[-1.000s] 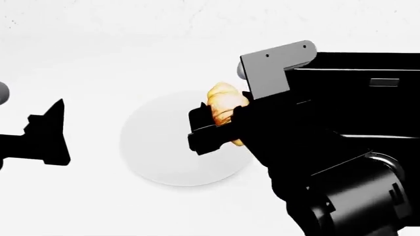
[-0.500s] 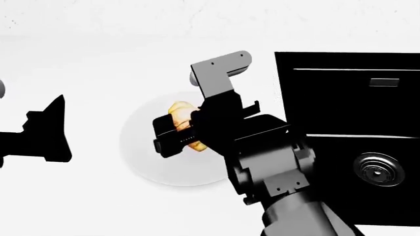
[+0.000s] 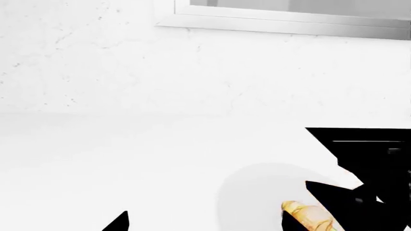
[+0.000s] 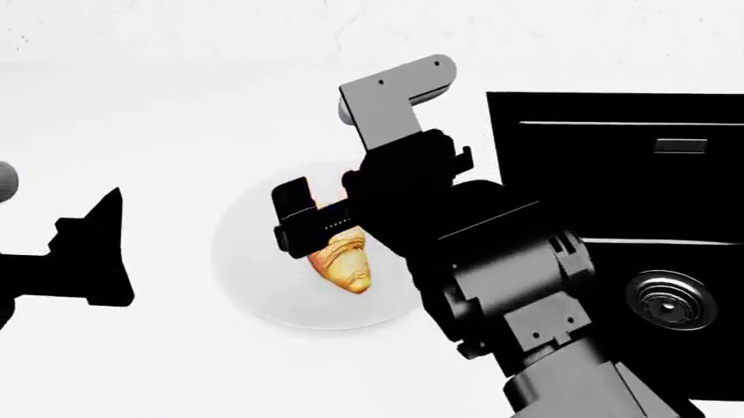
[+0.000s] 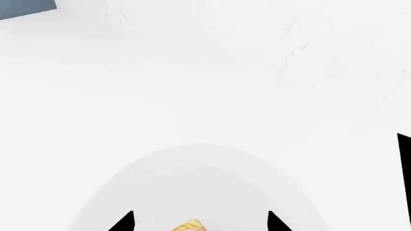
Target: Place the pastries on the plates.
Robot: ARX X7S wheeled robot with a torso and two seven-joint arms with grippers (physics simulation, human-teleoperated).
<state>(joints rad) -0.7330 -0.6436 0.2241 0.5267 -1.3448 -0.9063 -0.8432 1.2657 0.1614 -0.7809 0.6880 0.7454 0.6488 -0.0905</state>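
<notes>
**Resting croissant on white plate, right gripper above it**

Head view: the golden-yellow ridged croissant (image 4: 345, 264) lies on the plain white round plate (image 4: 250, 261) at centre frame, its pointed end toward the lower edge. The black right gripper (image 4: 312, 228) sits directly over the croissant's upper end; its fingers stand apart and do not clamp the pastry, so the pastry reads as released. Black arm links run from the gripper to the lower right corner. A black boxy unit with a round metal knob (image 4: 616, 244) fills the right side. The black left gripper (image 4: 99, 248) hangs at the left edge, well apart from the plate, holding nothing; how its fingers stand cannot be told from this silhouette.

Left wrist view: the croissant (image 3: 307, 217) shows at the lower right on the pale plate (image 3: 257, 197), partly behind the dark right gripper (image 3: 334, 202). A grey-framed panel (image 3: 282, 17) crosses the upper edge.

Right wrist view: two black fingertips (image 5: 123, 222) stand spread at the lower edge, with the croissant's (image 5: 188, 225) top between them, touching neither. The plate (image 5: 192, 183) fills the lower centre.
</notes>
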